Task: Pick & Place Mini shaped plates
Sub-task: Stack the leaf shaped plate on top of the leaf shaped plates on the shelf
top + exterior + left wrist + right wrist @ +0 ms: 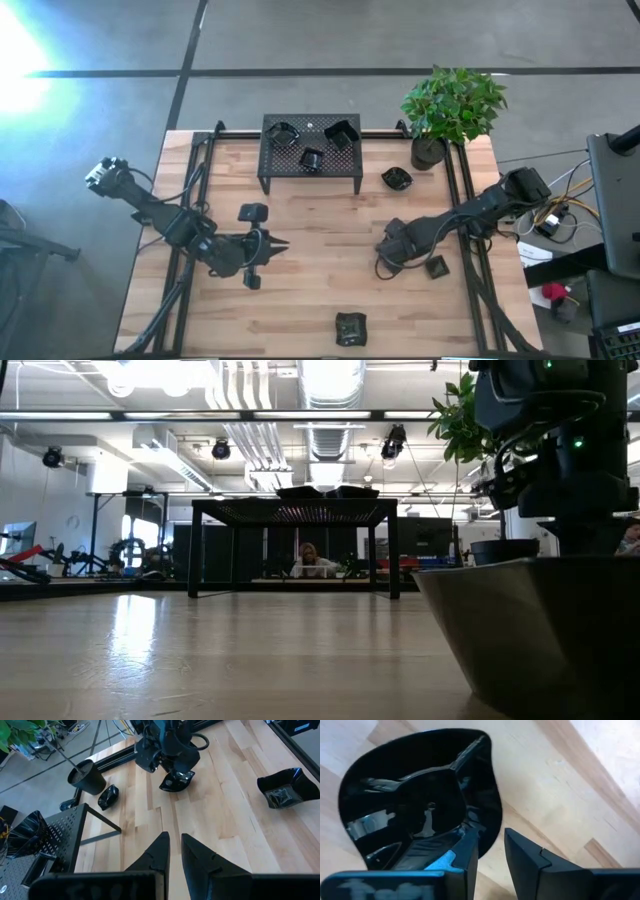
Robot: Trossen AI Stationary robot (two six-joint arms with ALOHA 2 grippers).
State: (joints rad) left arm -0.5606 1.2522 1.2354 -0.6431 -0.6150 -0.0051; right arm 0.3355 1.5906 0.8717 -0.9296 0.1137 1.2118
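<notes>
Three small plates [312,143] sit on the rack [268,170]; the right hand [489,845], fingers apart, straddles another plate's [415,815] rim.

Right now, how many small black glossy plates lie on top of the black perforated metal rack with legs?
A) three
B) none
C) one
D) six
A: in the high view the black perforated metal rack carries three small black glossy plates, one at its left, one at its right and one nearer its front edge.
</notes>
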